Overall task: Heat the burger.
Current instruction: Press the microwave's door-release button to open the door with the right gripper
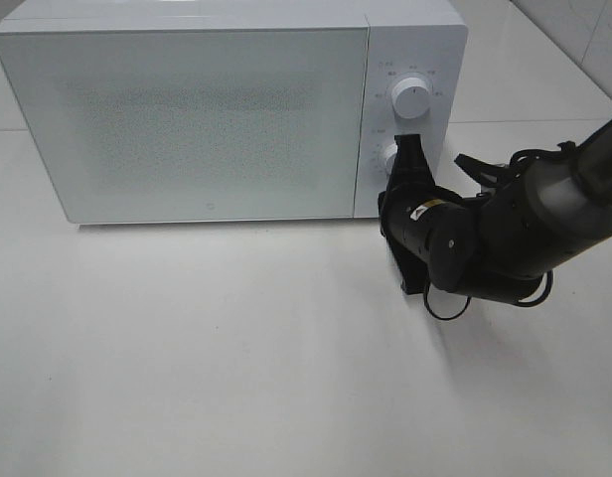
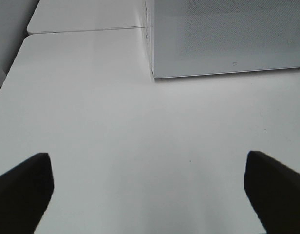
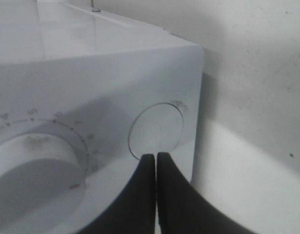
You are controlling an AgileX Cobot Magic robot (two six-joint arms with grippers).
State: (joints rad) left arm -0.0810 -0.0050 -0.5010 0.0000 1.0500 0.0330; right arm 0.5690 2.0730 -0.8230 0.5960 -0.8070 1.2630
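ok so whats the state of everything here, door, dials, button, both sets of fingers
boxy white microwave oven: door closed, inside not visible
upper round white dial: untouched, setting unreadable
lower round white dial: untouched, setting unreadable
flat round white button: right fingertips at its edge, contact unclear
left fingers: open, empty, over the white table
right fingers: shut, holding nothing

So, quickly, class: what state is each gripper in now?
Left gripper: open, holding nothing.
Right gripper: shut, empty, fingers at the round button.
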